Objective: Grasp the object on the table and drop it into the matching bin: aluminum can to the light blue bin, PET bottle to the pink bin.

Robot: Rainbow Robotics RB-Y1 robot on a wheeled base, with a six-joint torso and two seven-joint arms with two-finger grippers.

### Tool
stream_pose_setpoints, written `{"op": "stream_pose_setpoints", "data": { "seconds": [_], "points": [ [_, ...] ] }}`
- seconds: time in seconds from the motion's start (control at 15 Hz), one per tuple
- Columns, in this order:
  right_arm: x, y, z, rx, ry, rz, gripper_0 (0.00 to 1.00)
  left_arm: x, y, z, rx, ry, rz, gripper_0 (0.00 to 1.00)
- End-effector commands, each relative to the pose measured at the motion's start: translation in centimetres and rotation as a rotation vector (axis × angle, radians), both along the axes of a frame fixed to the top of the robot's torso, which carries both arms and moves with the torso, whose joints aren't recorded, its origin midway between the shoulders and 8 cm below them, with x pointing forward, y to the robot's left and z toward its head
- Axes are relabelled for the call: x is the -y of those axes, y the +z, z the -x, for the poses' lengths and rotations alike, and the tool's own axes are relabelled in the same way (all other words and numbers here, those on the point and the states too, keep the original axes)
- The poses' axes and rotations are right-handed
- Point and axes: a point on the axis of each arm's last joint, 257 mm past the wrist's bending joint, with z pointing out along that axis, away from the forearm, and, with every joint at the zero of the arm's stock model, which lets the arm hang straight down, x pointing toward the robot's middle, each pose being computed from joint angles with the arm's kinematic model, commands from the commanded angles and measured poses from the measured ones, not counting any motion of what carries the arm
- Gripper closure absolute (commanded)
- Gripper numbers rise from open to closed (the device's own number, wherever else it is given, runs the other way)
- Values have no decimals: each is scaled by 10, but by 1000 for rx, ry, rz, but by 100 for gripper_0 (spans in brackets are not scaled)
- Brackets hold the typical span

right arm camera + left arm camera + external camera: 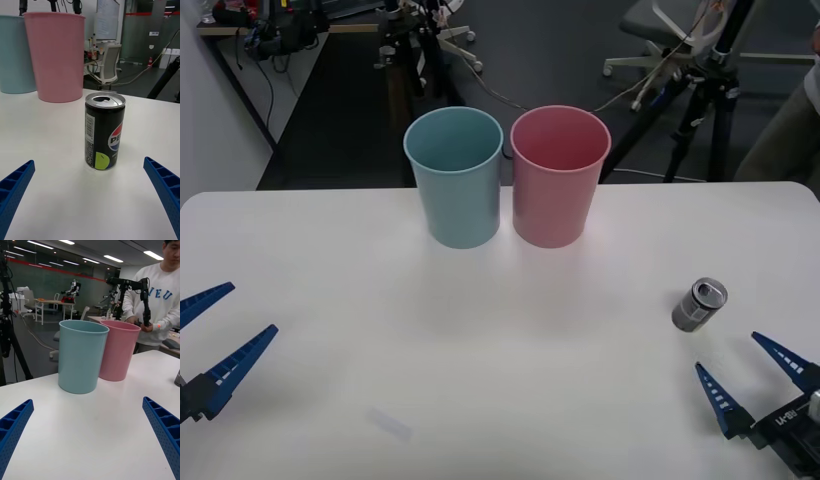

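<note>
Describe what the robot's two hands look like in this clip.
Both the left hand and the right hand have two long, tapered blue fingers with ribbed, cell-patterned faces. The right hand's fingers mount on a black base carrying small white lettering, too small to read.

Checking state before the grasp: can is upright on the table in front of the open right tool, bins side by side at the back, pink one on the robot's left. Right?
Not quite. In the front view the pink bin is on the robot's right; the light blue bin is on its left. The can stands upright on the table before the open right tool, as said.
</note>
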Motion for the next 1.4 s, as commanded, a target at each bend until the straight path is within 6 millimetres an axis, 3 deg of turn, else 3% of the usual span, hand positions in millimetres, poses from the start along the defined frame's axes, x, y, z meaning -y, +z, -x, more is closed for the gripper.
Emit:
{"op": "stream_pose_setpoints", "data": {
  "seconds": [0.07,0.6,1.4],
  "points": [
    [-5,3,-21,-3,-22,-23,0,0,0,0,0,0,0,0],
    [-7,2,-57,-23,-72,-11,0,0,0,0,0,0,0,0],
    [-31,5,-103,-48,-87,-6,0,0,0,0,0,0,0,0]
  ]
}}
